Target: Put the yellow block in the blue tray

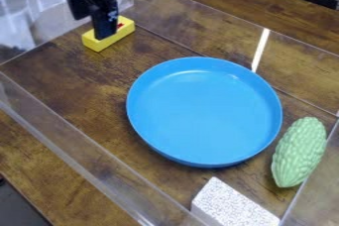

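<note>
From where I stand, the yellow block (pixel 106 37) lies on the brown wooden table (pixel 77 89) at about eleven o'clock, close to the far left corner. It sits on the wood, slanted so that one end points toward one o'clock, and a little red shows on its top. The dark gripper (pixel 94 14) is up at eleven o'clock too, released, its fingers spread apart. It overlaps the far side of the block in my view; whether it touches the block I cannot tell.

The blue tray (pixel 204 112), round and shallow with a raised rim, takes up the middle, reaching toward four o'clock, and the block is outside it, well apart. A bumpy green oval thing (pixel 299 152) lies at four o'clock, near the tray. At five o'clock is a white speckled block (pixel 235 204), partly cut off by the bottom edge of the view.
</note>
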Controlling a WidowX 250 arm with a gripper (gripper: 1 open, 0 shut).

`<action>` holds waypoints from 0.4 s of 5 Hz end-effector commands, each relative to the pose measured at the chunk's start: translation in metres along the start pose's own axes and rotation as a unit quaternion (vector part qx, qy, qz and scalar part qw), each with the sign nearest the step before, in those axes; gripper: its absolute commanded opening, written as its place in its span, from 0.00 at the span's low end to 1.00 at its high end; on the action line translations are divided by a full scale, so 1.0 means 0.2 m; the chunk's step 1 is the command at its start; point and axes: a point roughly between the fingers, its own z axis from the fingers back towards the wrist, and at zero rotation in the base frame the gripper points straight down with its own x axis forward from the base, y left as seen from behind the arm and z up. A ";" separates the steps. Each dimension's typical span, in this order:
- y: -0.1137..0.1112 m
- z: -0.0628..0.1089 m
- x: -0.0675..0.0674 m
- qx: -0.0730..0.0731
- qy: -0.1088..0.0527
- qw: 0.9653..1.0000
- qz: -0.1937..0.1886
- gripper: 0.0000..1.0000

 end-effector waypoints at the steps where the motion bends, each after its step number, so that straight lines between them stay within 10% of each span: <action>1: 0.08 0.12 0.06 0.020 -0.039 0.999 -0.014 1.00; 2: 0.14 0.04 0.10 0.012 -0.049 0.998 -0.046 1.00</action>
